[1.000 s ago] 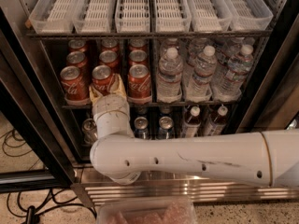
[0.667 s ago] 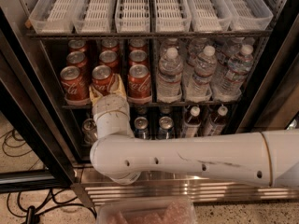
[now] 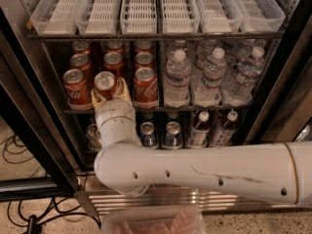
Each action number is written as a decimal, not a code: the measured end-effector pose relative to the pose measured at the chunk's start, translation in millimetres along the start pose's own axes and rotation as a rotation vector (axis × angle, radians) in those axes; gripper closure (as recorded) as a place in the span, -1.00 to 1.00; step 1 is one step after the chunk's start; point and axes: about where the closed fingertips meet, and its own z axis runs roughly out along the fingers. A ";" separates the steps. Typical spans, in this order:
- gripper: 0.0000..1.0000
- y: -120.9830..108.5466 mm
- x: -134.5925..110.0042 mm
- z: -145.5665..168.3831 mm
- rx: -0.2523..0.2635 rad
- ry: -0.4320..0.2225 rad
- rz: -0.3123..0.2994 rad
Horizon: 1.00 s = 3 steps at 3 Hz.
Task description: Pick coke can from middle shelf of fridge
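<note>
Coke can (image 3: 104, 81) is parked at the front of the fridge's (image 3: 117, 204) middle shelf (image 3: 195, 108), second lane from left, clamped between the tool's (image 3: 110, 91) fingers (image 3: 125, 89), with other cokes close by.

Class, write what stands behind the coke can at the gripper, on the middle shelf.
Behind the coke can, where the gripper sits, two more red cans line up. Their lower parts are covered; the lane's far end is hidden.

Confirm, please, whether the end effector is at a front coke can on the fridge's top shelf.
Not quite: the camera view shows the end effector at a front coke can on the middle shelf of the fridge; the top shelf holds white trays.
</note>
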 end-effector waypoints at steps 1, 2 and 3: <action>1.00 -0.5 -10.0 -8.0 -0.004 -0.009 0.012; 1.00 0.3 -18.4 -14.5 -0.019 -0.007 0.018; 1.00 -1.5 -26.2 -27.5 -0.045 0.028 0.006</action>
